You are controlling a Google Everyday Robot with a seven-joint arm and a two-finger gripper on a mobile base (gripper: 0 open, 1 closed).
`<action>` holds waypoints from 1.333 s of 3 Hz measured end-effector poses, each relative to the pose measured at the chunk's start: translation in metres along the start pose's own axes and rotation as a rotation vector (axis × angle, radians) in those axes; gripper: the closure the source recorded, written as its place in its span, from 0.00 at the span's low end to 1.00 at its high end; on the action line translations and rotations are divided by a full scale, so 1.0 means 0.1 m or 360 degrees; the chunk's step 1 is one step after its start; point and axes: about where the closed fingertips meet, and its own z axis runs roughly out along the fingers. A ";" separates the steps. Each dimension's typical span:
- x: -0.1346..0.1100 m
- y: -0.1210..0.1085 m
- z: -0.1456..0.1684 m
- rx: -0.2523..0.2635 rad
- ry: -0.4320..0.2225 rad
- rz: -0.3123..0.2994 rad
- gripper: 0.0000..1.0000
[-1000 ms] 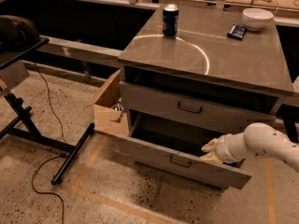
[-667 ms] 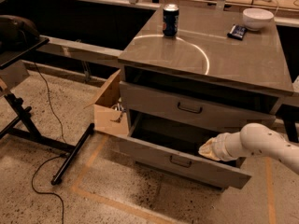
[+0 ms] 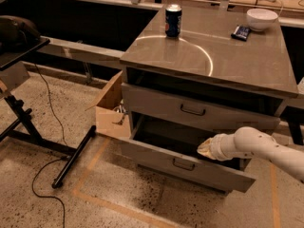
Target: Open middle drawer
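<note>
The middle drawer stands pulled well out from the cabinet front, unmoved. The gripper, low at the cabinet's front right, has edged left; its jaws have closed. Opening looks done.

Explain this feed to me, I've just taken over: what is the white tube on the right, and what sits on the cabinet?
There is one camera, looking down at a grey cabinet from the front. The white tube is the robot's arm. The cream tip is its gripper, reaching over the pulled-out drawer, just behind that drawer's front. Whether it holds anything cannot be told. The drawer above is shut. On the cabinet top stand a soda can, a white bowl and a small dark packet. A cardboard box sits on the floor to the left of the cabinet.
</note>
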 end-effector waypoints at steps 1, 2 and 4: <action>0.04 -0.05 0.15 0.0022 0.0005 0.0012 1.00; 0.06 -0.06 0.27 0.0009 0.0018 0.0013 1.00; 0.16 0.01 0.45 -0.0041 0.0068 -0.0018 1.00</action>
